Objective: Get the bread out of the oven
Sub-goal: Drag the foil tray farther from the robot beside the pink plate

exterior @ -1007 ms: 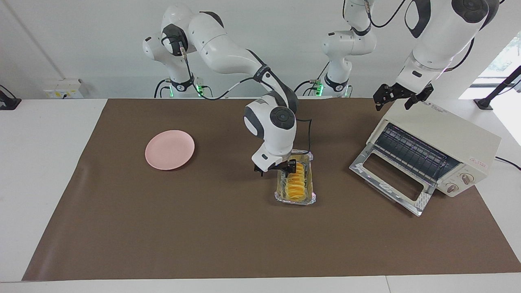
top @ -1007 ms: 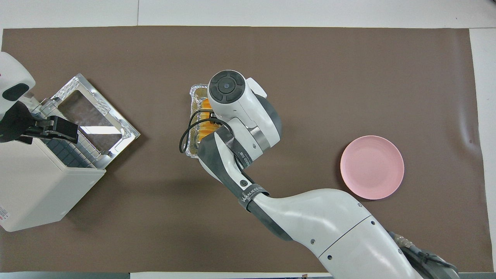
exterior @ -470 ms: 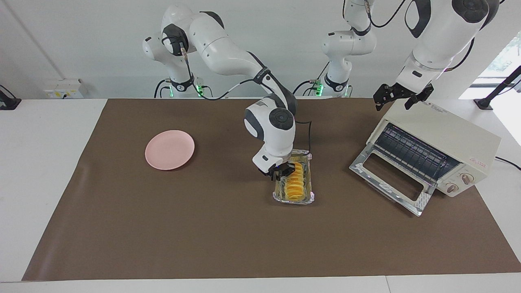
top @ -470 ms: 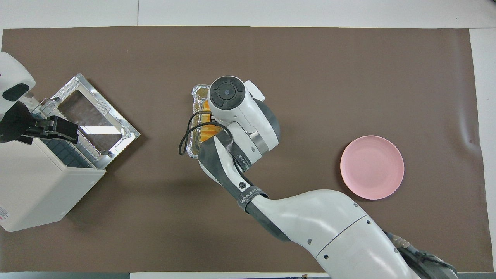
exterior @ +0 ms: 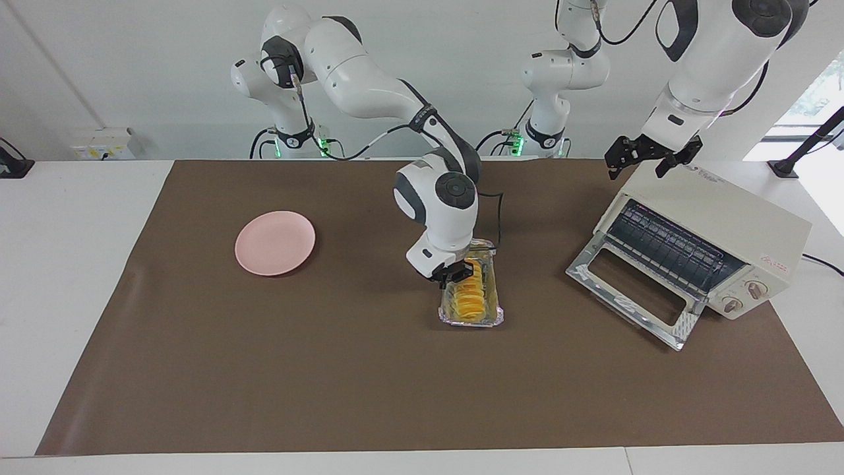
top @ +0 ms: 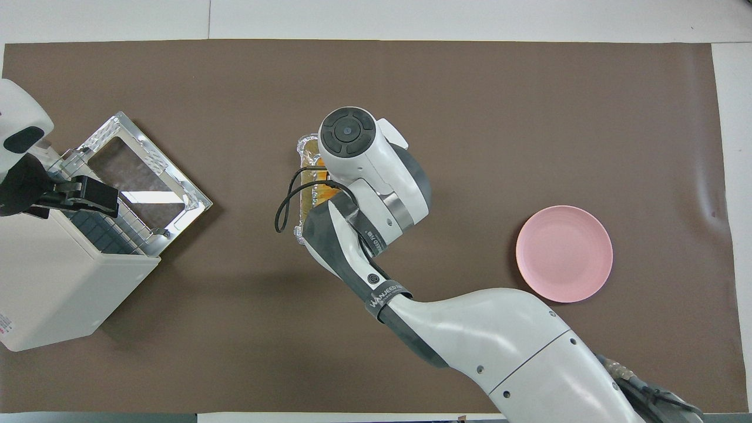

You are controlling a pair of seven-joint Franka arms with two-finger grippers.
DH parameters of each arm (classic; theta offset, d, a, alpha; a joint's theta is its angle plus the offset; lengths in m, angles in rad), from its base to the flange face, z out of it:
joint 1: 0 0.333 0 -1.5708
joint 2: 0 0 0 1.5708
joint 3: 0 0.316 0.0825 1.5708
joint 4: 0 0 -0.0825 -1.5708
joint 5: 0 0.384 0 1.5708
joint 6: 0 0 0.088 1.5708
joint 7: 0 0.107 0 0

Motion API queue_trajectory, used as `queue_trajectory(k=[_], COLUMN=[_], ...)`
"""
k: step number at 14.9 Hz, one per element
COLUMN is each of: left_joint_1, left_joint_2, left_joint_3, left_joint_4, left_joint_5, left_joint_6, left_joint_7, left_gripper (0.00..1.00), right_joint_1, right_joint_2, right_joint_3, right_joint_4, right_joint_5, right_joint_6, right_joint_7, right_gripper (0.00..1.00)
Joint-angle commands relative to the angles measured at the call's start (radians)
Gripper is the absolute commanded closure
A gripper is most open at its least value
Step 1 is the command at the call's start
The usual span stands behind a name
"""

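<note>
While the oven (exterior: 699, 247) stands with its door down, the right gripper (exterior: 453, 272) has its fingers clenched on the rim of the foil tray (exterior: 491, 318). The left gripper (exterior: 649, 157) hangs released over the oven's top, at the tray's two o'clock in the facing view.

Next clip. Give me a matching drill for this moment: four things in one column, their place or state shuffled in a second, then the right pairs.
Things
1. bread
2. oven door
3. pink plate
4. left claw

Places or states
A. over the oven's top, fingers open
B. bare, toward the right arm's end of the table
C. lying in the foil tray, right claw shut on the tray's rim
D. dropped open, wire rack showing

Pairs: 1-C, 2-D, 3-B, 4-A
</note>
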Motion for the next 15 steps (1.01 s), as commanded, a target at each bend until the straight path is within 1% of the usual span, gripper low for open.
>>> queue_trajectory(k=[1,4,7,11,13,15], left_joint_1=[0.011,0.011,0.011,0.011,0.011,0.011], left_joint_2=[-0.024,-0.026,-0.024,-0.024,-0.024,-0.024], left_joint_3=[-0.003,-0.003,-0.003,-0.003,-0.003,-0.003], left_joint_4=[-0.022,-0.022,-0.022,-0.022,-0.022,-0.022], left_joint_5=[-0.017,-0.017,-0.017,-0.017,-0.017,-0.017], left_joint_6=[-0.004,-0.004,-0.004,-0.004,-0.004,-0.004], left_joint_7=[0.007,0.007,0.007,0.007,0.007,0.007], left_gripper=[0.00,0.00,0.00,0.00,0.00,0.00], right_joint_1=[-0.071,-0.192,-0.339,-0.519,-0.573,-0.602], right_joint_2=[-0.065,-0.110,-0.136,-0.129,-0.118,-0.089], right_joint_3=[0.006,0.007,0.004,0.004,0.003,0.003], right_joint_4=[0.038,0.060,0.060,0.054,0.043,0.031], right_joint_5=[0.032,0.044,0.070,0.098,0.124,0.126], right_joint_6=[-0.127,-0.199,-0.221,-0.172,-0.114,-0.071], right_joint_7=[-0.024,-0.131,-0.298,-0.553,-0.613,-0.643], right_gripper=[1.00,1.00,1.00,1.00,1.00,1.00])
